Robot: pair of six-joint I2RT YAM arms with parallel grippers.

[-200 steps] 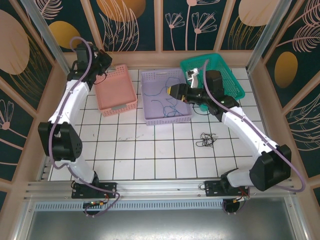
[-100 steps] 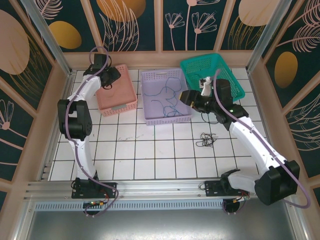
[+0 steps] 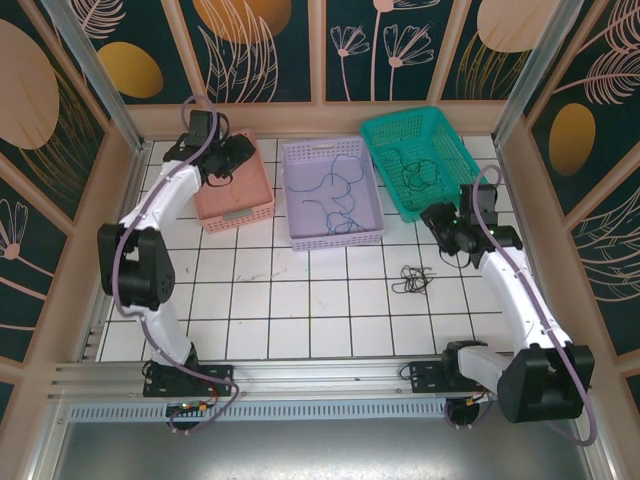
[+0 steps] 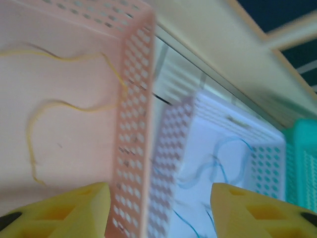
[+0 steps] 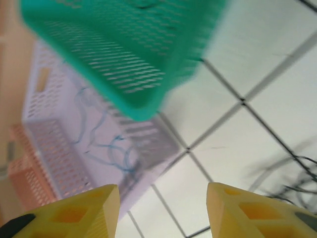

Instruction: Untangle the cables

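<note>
A black cable clump [image 3: 412, 280] lies on the white tiles; its strands reach the right wrist view's edge [image 5: 293, 179]. Blue cables [image 3: 336, 196] squiggle in the purple basket [image 3: 372, 236]; they also show as blue cables [image 5: 106, 148] in the right wrist view and as blue cables [image 4: 225, 161] in the left wrist view. A dark cable [image 3: 415, 172] sits in the green basket [image 3: 378, 128]. A thin yellow cable [image 4: 59, 104] lies in the pink basket [image 4: 131, 124]. My left gripper [image 3: 238, 152] [image 4: 158, 198] hangs open over the pink basket's right wall. My right gripper [image 3: 437, 218] [image 5: 163, 198] is open above bare tiles, just in front of the green basket [image 5: 129, 44].
The three baskets stand side by side along the back of the tiled table, the pink basket [image 3: 232, 182] on the left. Wooden walls close in the back and both sides. Open tiles stretch between the baskets and the arm bases.
My right gripper has pulled back from over the purple basket to the right, past the green basket's front. My left gripper has shifted right over the pink basket and opened.
</note>
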